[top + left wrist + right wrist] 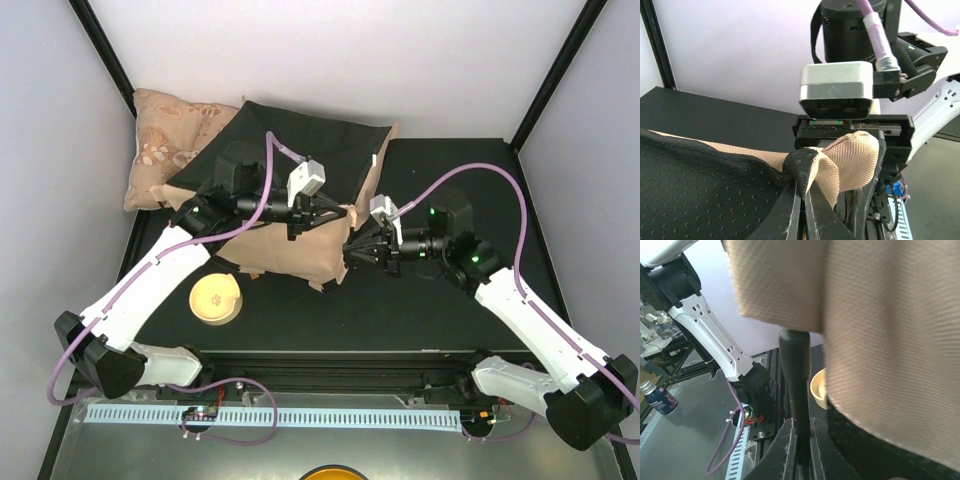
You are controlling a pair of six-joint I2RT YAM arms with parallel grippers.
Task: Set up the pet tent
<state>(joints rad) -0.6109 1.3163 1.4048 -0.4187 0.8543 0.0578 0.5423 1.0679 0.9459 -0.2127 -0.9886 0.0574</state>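
The pet tent (285,245) lies collapsed at the table's middle left, tan canvas in front and black floor (300,140) behind. My left gripper (335,213) is shut on a bunched corner of it, and the left wrist view shows tan and black fabric (840,162) pinched in that gripper (804,192). My right gripper (350,250) faces it from the right, just below that corner. In the right wrist view this gripper (801,426) is shut on a thin black pole end (794,370), which rises beside the tan canvas (880,315).
A puffy beige patterned cushion (165,140) lies at the back left against the wall. A round tan bowl (216,298) stands in front of the tent, near the left arm (150,275). The right arm's wrist camera (837,90) hangs close over the pinched corner.
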